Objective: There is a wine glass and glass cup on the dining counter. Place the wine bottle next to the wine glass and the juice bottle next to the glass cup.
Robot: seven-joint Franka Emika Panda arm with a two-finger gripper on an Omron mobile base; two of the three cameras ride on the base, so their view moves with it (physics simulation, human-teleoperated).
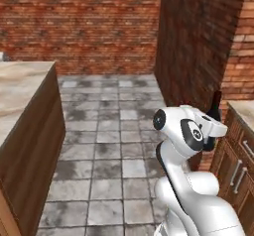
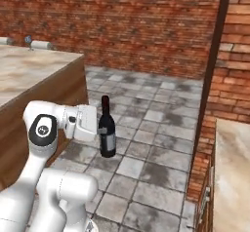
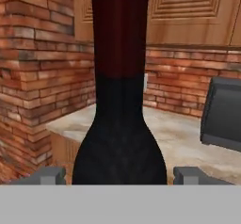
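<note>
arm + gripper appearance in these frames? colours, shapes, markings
Glossy white arm of rounded, bulbous links; dark grey circular joint caps with a small pale mark at centre. Boxy white hand. Gripper ends in two small grey, blocky fingertips. No cables visible.

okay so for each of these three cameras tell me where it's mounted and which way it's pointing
Left base view: behind the arm's left, facing the tiled floor and brick wall; white arm lower right, dining counter left.
Right base view: behind the arm's right; arm lower left, end effector at the wine bottle.
Hand view: on the hand, looking along the fingertips at the bottle's neck.
All three share the bottle.
</note>
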